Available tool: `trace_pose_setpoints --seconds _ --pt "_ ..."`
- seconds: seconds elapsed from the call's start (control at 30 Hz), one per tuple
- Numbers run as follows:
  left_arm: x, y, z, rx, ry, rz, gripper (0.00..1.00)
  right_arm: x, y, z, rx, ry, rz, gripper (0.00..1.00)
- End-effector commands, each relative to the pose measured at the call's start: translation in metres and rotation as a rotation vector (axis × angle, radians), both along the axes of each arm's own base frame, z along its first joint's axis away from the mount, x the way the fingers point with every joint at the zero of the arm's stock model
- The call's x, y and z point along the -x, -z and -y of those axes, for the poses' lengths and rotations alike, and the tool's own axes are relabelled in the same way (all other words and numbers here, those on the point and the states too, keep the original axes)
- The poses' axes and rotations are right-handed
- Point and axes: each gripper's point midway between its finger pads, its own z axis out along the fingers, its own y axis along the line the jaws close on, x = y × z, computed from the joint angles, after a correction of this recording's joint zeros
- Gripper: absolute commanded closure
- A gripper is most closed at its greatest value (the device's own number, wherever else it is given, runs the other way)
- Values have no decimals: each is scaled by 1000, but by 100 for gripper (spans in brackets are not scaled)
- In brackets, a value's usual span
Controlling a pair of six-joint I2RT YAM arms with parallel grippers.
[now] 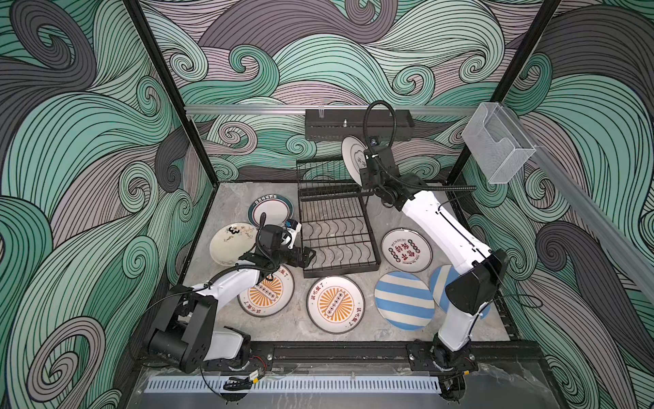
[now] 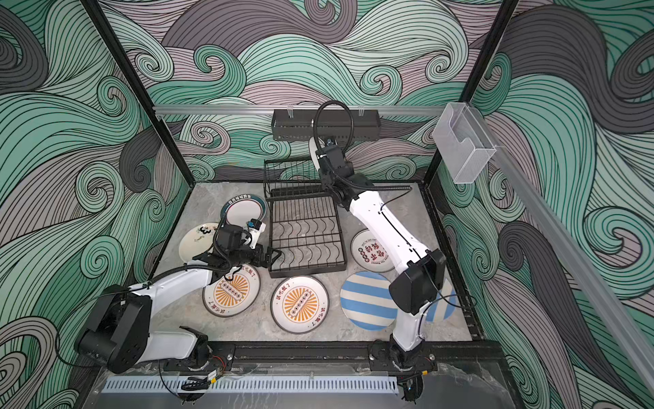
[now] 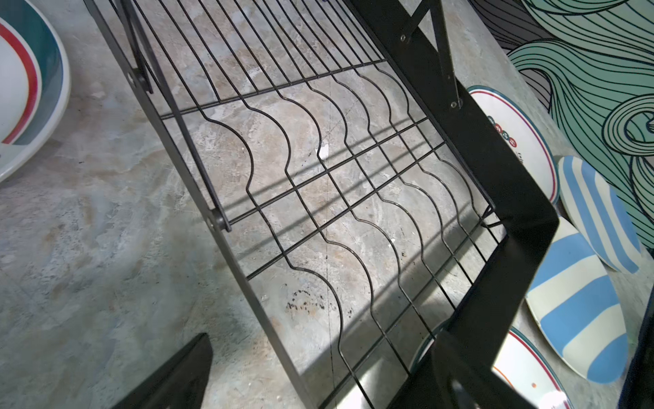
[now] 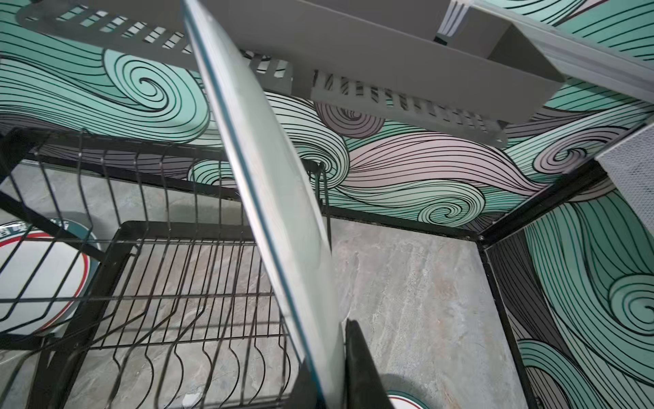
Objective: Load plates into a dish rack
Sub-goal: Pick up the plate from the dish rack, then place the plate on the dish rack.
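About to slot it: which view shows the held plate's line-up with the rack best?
Right wrist: the plate stands edge-on by the rack's upright wires. In both top views the arm hides part of its face. Left wrist misses it.

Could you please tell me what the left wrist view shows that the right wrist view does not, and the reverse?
Left wrist only: the blue-and-cream striped plates and the open left gripper. Right wrist only: a whitish plate held on edge at the slotted upper tier, and the perforated shelf. Both: the dish rack, the teal-rimmed plate and the stone tabletop.
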Motion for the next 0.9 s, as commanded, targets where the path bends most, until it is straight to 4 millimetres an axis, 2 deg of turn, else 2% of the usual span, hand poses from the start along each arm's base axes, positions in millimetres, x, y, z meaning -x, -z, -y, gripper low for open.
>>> trace_pose_setpoints --seconds 0.0,0.17,0.4,0.53,0.87 --pt "2 -8 5 24 21 22 1 5 -8 -2 5 13 3 100" --pt "2 -8 6 31 24 20 1 6 -28 0 -1 43 38 100" --pt "1 -7 8 33 26 18 1 7 -65 14 68 137 113 100" --pt "2 -7 9 42 33 13 1 11 -76 18 93 165 115 100" --pt "4 -14 9 50 42 38 1 17 -60 28 145 242 71 100"
